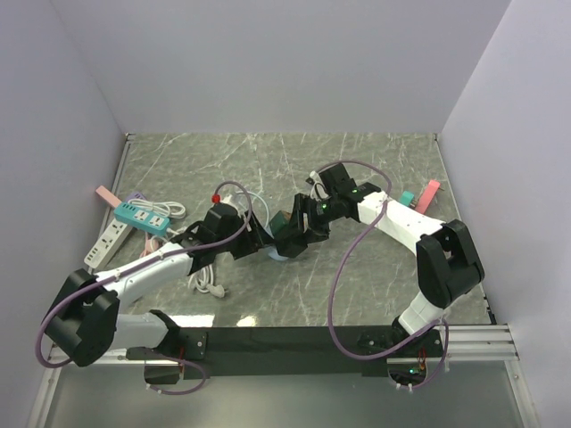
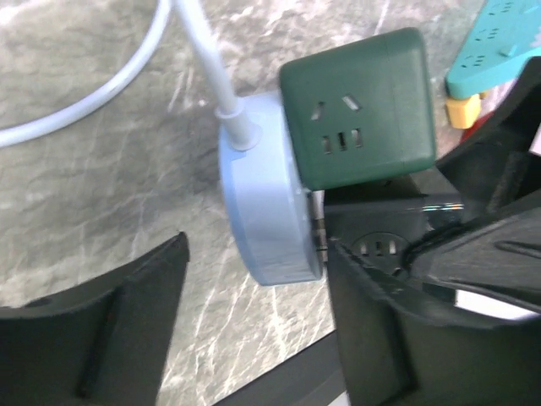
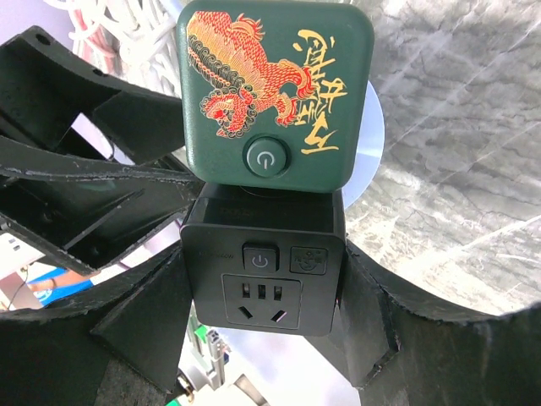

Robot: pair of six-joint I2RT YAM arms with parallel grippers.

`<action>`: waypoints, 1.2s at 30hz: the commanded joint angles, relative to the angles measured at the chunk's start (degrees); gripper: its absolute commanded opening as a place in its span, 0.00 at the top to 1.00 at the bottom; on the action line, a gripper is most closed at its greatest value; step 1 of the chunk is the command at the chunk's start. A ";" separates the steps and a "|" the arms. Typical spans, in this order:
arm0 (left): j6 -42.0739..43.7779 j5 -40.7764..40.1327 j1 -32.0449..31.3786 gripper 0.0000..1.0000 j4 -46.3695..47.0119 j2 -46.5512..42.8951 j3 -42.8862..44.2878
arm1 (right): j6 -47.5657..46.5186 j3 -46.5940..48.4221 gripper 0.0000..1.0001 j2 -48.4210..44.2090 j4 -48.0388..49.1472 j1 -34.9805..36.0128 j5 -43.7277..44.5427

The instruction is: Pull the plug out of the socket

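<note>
A light blue round plug [image 2: 262, 203] with a white cable [image 2: 203, 59] sits against the side of a black cube socket [image 3: 266, 271]. Its metal prongs [image 2: 319, 227] show in a thin gap between them. A green cube socket [image 3: 275, 93] with a red dragon print is stacked on the black one. My right gripper [image 3: 262, 296] is shut on the black cube's sides and holds it off the table. My left gripper [image 2: 254, 326] is open. The plug's lower edge lies between its fingers, close to the right finger [image 2: 380, 330], with a wide gap to the left one. In the top view both grippers meet at the table's middle [image 1: 281, 239].
A teal power strip [image 1: 141, 217] and a white power strip [image 1: 103, 242] lie at the left, with a pink piece [image 1: 107, 193] behind them. White cable [image 1: 203, 281] loops near the left arm. A pink piece [image 1: 430, 192] and a small teal piece [image 1: 407, 197] lie at the right wall.
</note>
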 commanded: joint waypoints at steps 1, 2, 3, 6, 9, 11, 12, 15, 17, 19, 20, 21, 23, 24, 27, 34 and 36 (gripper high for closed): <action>-1.30 2.24 -0.07 0.34 4.94 1.98 0.58 | 1.27 1.22 1.00 -5.20 7.21 0.06 -6.78; -1.65 3.46 -0.16 0.40 6.95 2.34 0.84 | 1.96 0.87 1.00 -5.38 7.83 0.15 -7.39; -2.08 4.17 -0.16 0.43 7.92 2.69 0.76 | 2.49 0.08 1.00 -5.47 8.53 0.06 -7.83; -3.32 5.23 -0.42 0.51 10.30 4.19 0.50 | 3.73 -0.80 1.00 -5.38 10.47 0.41 -8.54; -3.32 4.97 -0.60 0.64 10.66 5.15 0.41 | 3.73 -0.98 1.00 -5.21 10.65 0.76 -8.28; -3.23 4.27 -0.60 0.80 10.05 5.51 0.41 | 3.03 -0.81 1.00 -5.03 9.95 1.02 -7.75; -2.97 3.31 -0.60 0.85 9.35 5.77 0.41 | 2.59 -0.37 1.00 -4.77 8.38 1.11 -6.53; -2.18 1.28 -0.60 0.99 7.68 5.77 0.41 | 0.48 0.51 1.00 -4.94 5.82 0.85 -4.85; -1.22 -0.47 -0.60 0.99 6.09 4.98 -0.12 | -0.13 0.43 1.00 -6.08 5.02 -0.37 -4.58; -0.69 -2.67 -0.51 0.99 3.74 4.20 -0.47 | -0.40 0.25 1.00 -7.57 4.06 -1.78 -4.93; -0.07 -3.29 -0.42 0.99 3.02 4.02 -0.56 | -0.58 -0.01 1.00 -8.10 3.97 -3.44 -5.28; 0.02 -3.90 -0.42 0.99 2.66 3.93 -0.65 | -0.66 -0.36 1.00 -9.24 3.44 -4.50 -5.64; 0.37 -4.70 -0.33 0.99 1.96 3.84 -1.26 | -1.63 -0.89 1.00 -10.21 2.91 -6.35 -7.12; 0.28 -4.79 -0.25 0.99 1.96 3.75 -1.44 | -2.07 -1.15 1.00 -10.65 1.69 -8.27 -7.57; 0.11 -4.88 0.02 0.99 2.31 3.14 -1.97 | -5.32 -0.89 1.00 -11.79 -2.87 -12.66 -4.78; 0.02 -2.86 0.02 0.99 4.33 1.21 -1.53 | -9.72 5.17 1.00 -8.30 -13.87 -21.19 37.18; -0.07 -1.89 0.02 0.99 4.51 0.68 -1.27 | -9.63 6.31 1.00 -4.62 -13.44 -23.14 39.52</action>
